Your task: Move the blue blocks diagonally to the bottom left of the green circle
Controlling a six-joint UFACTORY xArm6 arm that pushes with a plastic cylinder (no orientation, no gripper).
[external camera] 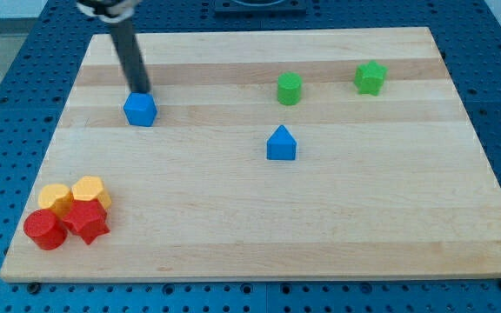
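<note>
A blue cube (140, 109) lies on the wooden board (259, 217) at the upper left. My tip (139, 89) stands right at the cube's top edge, touching or nearly touching it. A blue house-shaped block (281, 143) sits near the middle. The green circle (290, 89) is up and slightly right of that block.
A green star (370, 77) lies at the upper right. At the lower left, two yellow blocks (72, 193), a red cylinder (43, 229) and a red star (87, 221) are clustered together near the board's edge.
</note>
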